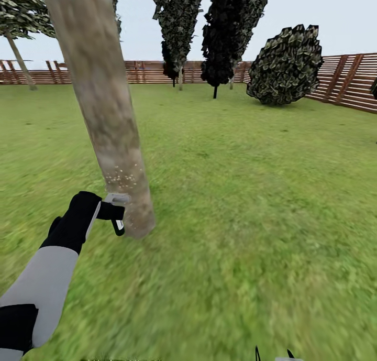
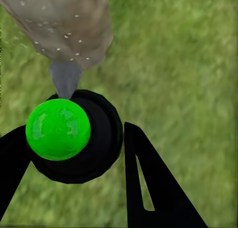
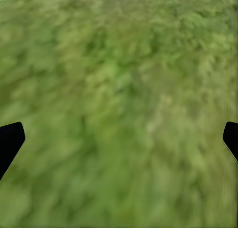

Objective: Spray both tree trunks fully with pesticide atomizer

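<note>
The left end effector (image 1: 107, 214) is clamped on the atomizer (image 1: 116, 212), held low beside the foot of the leaning trunk (image 1: 104, 104), its grey spray cone reaching the bark. Pale specks of pesticide (image 1: 123, 175) dot the trunk just above the atomizer. In the left wrist view a green ball (image 2: 58, 129) sits on the atomizer's black body. Right of the trunk, over bare grass (image 1: 251, 193), the right end effector (image 3: 119, 139) has its fingers wide apart, holding nothing.
</note>
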Controlling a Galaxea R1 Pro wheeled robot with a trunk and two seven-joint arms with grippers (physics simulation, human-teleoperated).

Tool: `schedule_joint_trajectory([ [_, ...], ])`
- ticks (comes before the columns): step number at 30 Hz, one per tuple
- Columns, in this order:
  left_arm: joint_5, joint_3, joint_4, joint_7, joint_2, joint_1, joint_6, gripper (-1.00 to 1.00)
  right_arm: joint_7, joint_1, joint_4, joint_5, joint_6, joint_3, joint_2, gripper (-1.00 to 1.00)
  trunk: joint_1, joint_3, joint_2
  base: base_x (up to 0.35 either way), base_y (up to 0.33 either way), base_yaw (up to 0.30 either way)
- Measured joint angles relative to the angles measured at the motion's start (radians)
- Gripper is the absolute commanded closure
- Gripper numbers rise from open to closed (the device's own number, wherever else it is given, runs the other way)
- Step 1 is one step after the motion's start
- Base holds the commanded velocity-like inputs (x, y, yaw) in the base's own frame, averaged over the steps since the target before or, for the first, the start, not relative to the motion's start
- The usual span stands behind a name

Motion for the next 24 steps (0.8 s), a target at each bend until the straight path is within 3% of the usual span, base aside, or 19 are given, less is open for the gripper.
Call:
schedule_joint_trajectory([
  [11, 0.0, 0.001, 0.003, 0.0, -0.003, 0.0, 0.0, 1.0, 0.0, 0.0, 0.0, 0.0, 0.0, 0.0, 0.0, -1.0, 0.0, 0.0, 0.0, 0.065, -0.271, 0.267],
  [24, 0.0, 0.023, 0.029, 0.005, -0.007, 0.004, -0.003, 1.0, 0.0, 0.0, 0.0, 0.0, 0.0, 0.0, 0.001, -1.0, 0.0, 0.0, 0.0, 0.088, -0.272, 0.015],
])
